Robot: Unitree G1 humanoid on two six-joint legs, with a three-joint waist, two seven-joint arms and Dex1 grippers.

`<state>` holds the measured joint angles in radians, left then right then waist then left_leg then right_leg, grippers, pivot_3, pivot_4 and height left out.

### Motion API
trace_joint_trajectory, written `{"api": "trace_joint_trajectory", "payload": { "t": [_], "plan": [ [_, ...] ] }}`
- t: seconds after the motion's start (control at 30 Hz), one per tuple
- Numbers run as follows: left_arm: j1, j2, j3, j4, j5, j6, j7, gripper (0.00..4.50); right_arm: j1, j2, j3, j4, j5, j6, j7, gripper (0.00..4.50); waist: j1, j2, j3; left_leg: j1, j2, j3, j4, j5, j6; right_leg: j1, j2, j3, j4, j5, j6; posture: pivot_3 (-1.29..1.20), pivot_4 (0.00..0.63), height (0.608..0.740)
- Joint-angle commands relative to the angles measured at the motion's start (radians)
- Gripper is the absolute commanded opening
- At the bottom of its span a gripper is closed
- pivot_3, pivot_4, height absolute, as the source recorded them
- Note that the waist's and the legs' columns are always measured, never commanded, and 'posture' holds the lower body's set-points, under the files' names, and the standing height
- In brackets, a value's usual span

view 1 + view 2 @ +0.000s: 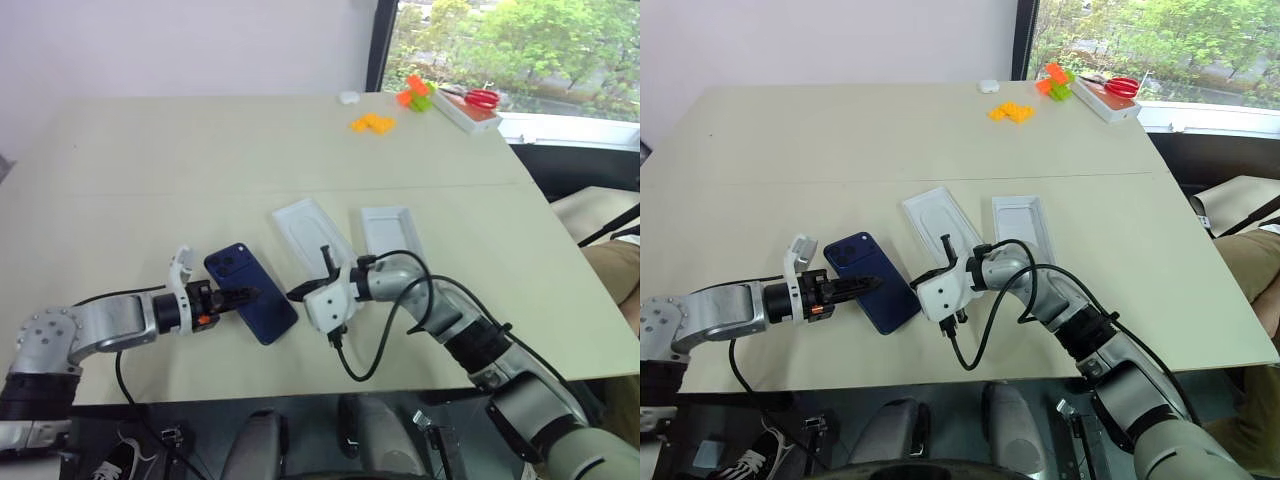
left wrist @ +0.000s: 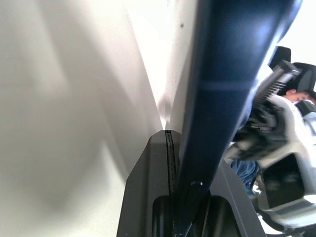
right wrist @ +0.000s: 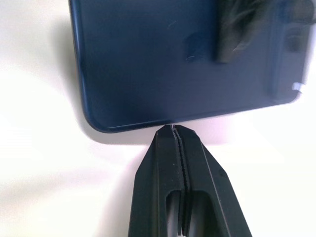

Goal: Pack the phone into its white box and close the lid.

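Tabletop (image 1: 150, 180): phone (image 1: 252, 292) pinched in left hand (image 1: 243, 296).

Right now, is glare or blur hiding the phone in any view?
Left wrist view: the phone is close and soft, with a washed-out bright background. Right wrist view: its glossy back mirrors dark shapes, though its edge stays crisp. Left eye view: evenly lit and clearly visible.

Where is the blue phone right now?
The slim dark navy-blue phone is near the front edge of the beige table, pinched at its edge by the left gripper, with the shut right gripper just beside it.
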<state>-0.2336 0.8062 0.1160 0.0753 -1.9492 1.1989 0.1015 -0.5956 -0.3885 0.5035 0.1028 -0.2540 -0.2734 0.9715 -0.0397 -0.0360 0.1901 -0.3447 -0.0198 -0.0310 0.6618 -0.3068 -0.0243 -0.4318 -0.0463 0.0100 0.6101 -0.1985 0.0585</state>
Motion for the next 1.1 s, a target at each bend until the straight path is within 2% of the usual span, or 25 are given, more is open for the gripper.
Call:
{"api": "trace_joint_trajectory", "payload": {
  "t": [0.03,0.13,0.23,0.27,0.4,0.53,0.77,0.93,1.1],
  "plan": [
    [-0.047,0.02,0.047,-0.002,0.018,-0.001,-0.065,0.0,0.016,0.005,-0.075,-0.101,0.14,0.121,0.034,1.28,0.003,0.0,0.0,-0.002,0.0,0.0,0.0,0.0,0.0,-0.001,0.0,-0.001,0.0,0.0,0.0,0.0,0.15,0.74],
    [-0.089,0.012,0.044,0.035,0.042,0.005,-0.099,0.0,0.019,-0.011,-0.122,-0.129,0.193,0.172,0.034,2.57,0.007,0.001,0.0,-0.012,-0.001,0.0,0.002,0.0,0.0,-0.01,-0.001,-0.001,0.0,0.002,-0.003,0.0,0.15,0.74],
    [-0.152,-0.007,0.038,0.072,0.109,0.009,-0.143,0.0,0.017,-0.04,-0.181,-0.138,0.264,0.228,0.054,4.1,0.019,0.001,0.001,-0.014,-0.002,0.0,0.002,0.0,0.0,-0.012,-0.002,-0.002,0.0,0.002,-0.002,0.0,0.15,0.74],
    [-0.181,-0.025,0.032,0.089,0.149,-0.001,-0.151,0.0,0.015,-0.047,-0.208,-0.138,0.296,0.25,0.056,4.47,0.023,0.002,0.001,-0.014,-0.002,0.0,0.002,0.0,0.0,-0.012,-0.002,-0.002,0.0,0.002,-0.002,0.0,0.15,0.74],
    [-0.298,-0.108,0.01,0.173,0.288,-0.007,-0.191,0.0,0.016,-0.086,-0.297,-0.144,0.402,0.36,0.08,4.47,0.029,0.002,0.002,-0.015,-0.002,0.0,0.002,0.0,0.0,-0.012,-0.002,-0.004,-0.002,0.002,-0.002,0.0,0.15,0.74],
    [-0.419,-0.205,-0.003,0.248,0.396,0.007,-0.233,0.0,0.024,-0.142,-0.351,-0.12,0.452,0.387,0.113,4.47,0.028,0.003,0.002,-0.016,-0.003,0.0,0.002,0.0,0.0,-0.011,-0.003,-0.004,-0.004,0.003,-0.001,0.0,0.15,0.74],
    [-0.604,-0.373,-0.005,0.41,0.577,0.019,-0.258,0.0,0.062,-0.181,-0.344,-0.081,0.42,0.351,0.109,4.47,0.025,0.003,0.004,-0.023,-0.002,-0.003,0.002,0.0,0.001,-0.014,-0.002,-0.008,-0.011,0.007,0.004,0.0,0.15,0.74],
    [-0.691,-0.439,0.097,0.494,0.57,0.063,-0.229,0.0,0.076,-0.179,-0.322,-0.071,0.379,0.314,0.086,4.47,0.027,0.004,0.004,-0.031,-0.002,-0.001,0.002,0.002,-0.004,-0.023,-0.004,-0.008,-0.01,0.008,0.005,0.0,0.15,0.74],
    [-0.669,-0.513,0.137,0.497,0.633,0.058,-0.206,0.0,0.077,-0.181,-0.315,-0.065,0.361,0.286,0.08,4.47,0.029,0.004,0.004,-0.036,-0.003,-0.001,0.002,0.003,-0.005,-0.028,-0.006,-0.008,-0.009,0.009,0.005,0.0,0.15,0.74]
  ]
}}
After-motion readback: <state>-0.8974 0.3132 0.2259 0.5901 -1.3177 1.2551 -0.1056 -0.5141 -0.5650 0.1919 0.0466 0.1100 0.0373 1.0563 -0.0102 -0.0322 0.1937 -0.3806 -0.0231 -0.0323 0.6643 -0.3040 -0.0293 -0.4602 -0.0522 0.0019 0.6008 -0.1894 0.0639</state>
